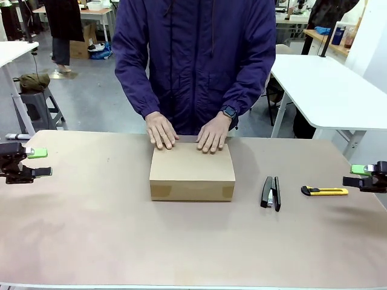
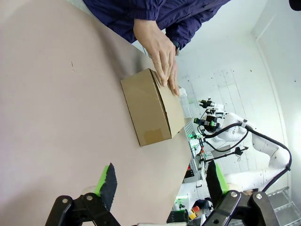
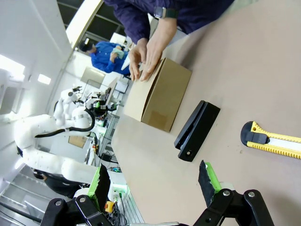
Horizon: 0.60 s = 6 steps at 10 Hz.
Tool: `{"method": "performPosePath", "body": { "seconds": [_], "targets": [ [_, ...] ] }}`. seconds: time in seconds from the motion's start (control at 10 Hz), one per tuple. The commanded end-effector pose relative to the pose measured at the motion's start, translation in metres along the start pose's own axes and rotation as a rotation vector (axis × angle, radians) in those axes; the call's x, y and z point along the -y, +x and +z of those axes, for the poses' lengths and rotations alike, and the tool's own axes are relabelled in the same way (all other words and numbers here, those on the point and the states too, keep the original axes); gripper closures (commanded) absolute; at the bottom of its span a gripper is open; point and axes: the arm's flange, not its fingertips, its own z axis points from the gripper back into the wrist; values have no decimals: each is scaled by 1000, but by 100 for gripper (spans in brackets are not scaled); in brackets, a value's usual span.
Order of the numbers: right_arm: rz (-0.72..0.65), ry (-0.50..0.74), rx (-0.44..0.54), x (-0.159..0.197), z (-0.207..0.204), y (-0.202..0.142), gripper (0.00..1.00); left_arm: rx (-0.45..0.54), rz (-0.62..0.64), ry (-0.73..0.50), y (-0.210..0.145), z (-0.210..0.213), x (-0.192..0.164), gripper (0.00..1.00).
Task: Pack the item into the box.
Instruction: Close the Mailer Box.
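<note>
Both grippers, left (image 1: 37, 163) and right (image 1: 361, 176), spread wide, empty; stapler (image 1: 270, 193), knife (image 1: 325, 191) right of closed box (image 1: 191, 173).

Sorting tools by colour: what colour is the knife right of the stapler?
Yellow and black knife, clearest in the right wrist view.

You find no legible text, label, brand, number or sign in any view. The box (image 1: 192, 172) at the middle of the tabletop (image 1: 91, 241), toward its far edge, presents plain brown faces; a slightly darker rectangular patch on its front face carries no readable print. The stapler (image 1: 270, 193) and the utility knife (image 1: 325, 191), toward the right edge, show no marking that can be made out. The watch (image 1: 229, 112) on the person's wrist has a dark face with nothing readable. Background items are too small or blurred to read.
</note>
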Motion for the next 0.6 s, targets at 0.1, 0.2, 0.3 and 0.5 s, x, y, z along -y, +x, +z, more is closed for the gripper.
{"method": "performPosePath", "body": {
  "seconds": [0.1, 0.2, 0.3, 0.5],
  "targets": [
    [14, -11, -3, -3, -1, 2, 0, -1, -6, 5, -3, 0, 4, 0],
    [14, -11, -3, -3, -1, 2, 0, -1, -6, 5, -3, 0, 4, 0],
    [14, -11, -3, -3, -1, 2, 0, -1, -6, 5, -3, 0, 4, 0],
    [14, -11, -3, -3, -1, 2, 0, -1, -6, 5, -3, 0, 4, 0]
  ]
}}
